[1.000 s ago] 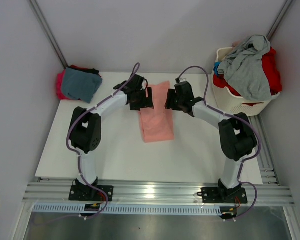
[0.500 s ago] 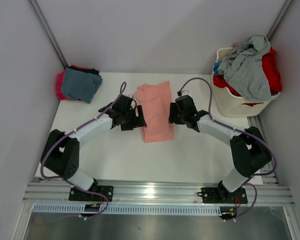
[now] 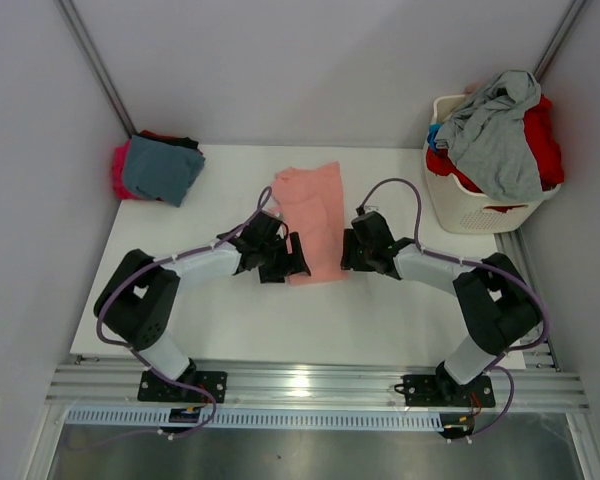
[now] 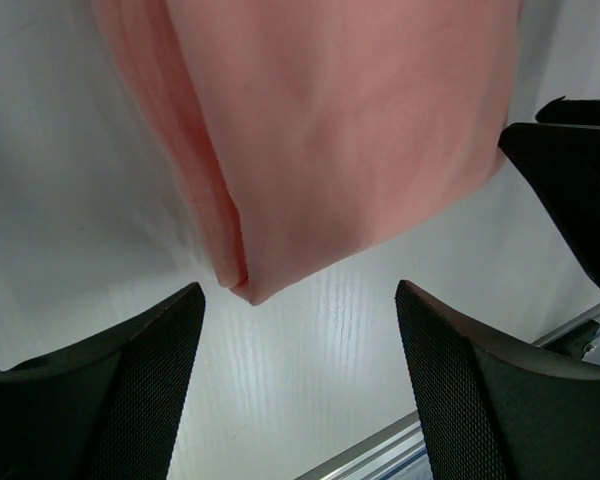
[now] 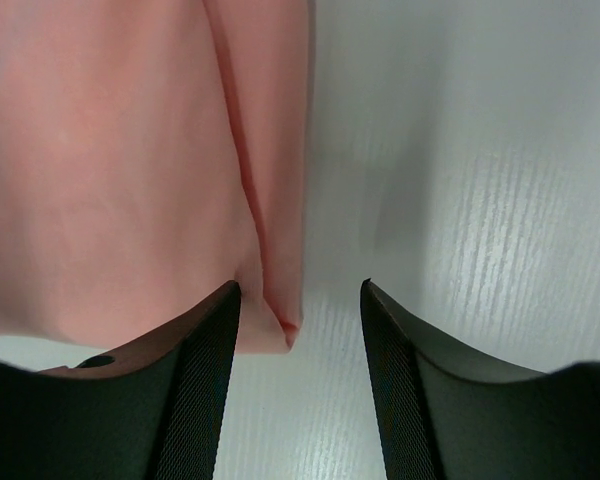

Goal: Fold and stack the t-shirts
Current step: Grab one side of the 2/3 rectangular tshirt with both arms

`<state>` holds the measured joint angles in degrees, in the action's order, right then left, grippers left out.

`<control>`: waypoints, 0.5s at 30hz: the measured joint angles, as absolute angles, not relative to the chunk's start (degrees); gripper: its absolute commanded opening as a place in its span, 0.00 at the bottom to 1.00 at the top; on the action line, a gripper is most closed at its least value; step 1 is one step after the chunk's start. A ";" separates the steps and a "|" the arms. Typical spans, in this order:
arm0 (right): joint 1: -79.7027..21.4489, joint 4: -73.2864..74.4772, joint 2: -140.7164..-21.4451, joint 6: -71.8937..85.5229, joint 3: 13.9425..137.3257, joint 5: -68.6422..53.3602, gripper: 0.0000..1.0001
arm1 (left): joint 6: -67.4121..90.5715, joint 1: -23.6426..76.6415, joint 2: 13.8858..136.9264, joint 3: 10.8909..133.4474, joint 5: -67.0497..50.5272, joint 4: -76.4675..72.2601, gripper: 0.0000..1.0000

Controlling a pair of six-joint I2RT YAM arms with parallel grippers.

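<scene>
Salmon-pink t-shirt (image 3: pixel 308 210): from above, it lies mid-table as a long folded strip. The far end is toward the back wall, the near end toward the arms, and it sits a touch askew.
Left gripper (image 3: pixel 294 258): down low at the strip's near-left corner, fingers pointing across at the cloth.
Right gripper (image 3: pixel 348 250): low at the near-right edge, facing its partner, with the strip's near end between them.
Folded stack (image 3: pixel 158 168): far-left corner, teal on top, magenta and black edges peeking out, well apart from the action.
Laundry basket (image 3: pixel 470 210): far-right corner, grey and red shirts heaped over its rim.
Table (image 3: pixel 230 310): bare white top shows left of the strip, right of it up to the basket, and along the near edge by both arms.
Left wrist, cloth edge: the layered fold runs down the left side to a corner lying flat, just ahead of the gap between the fingers.
Left wrist, jaws: spread wide, both mesh-faced fingers (image 4: pixel 130 400) off the cloth, holding nothing. The other gripper's black tip shows at the right border.
Right wrist, cloth edge: the doubled edge runs down to a corner lying right in the gap, hard by the left-hand finger in this view. Whether it touches, I cannot tell.
Right wrist, jaws: partly spread, fingers (image 5: pixel 410 400) either side of that corner, not pinched on it. Bare table fills the right half.
</scene>
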<state>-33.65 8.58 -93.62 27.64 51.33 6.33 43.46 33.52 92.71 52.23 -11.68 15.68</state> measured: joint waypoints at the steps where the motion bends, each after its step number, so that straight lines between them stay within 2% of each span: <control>1: -33.76 8.19 -93.60 27.90 51.09 5.96 0.55 | 43.68 33.78 93.10 52.23 -12.03 15.03 0.80; 10: -35.40 5.45 -92.84 30.87 46.96 3.64 0.53 | 45.69 35.31 96.05 52.23 -13.67 11.53 0.80; 13: -35.57 4.58 -92.33 31.97 46.04 2.96 0.45 | 46.17 35.79 96.64 52.23 -13.82 10.96 0.79; 15: -35.97 3.97 -92.31 32.58 45.56 2.61 0.34 | 46.48 35.97 96.92 52.23 -14.04 10.57 0.78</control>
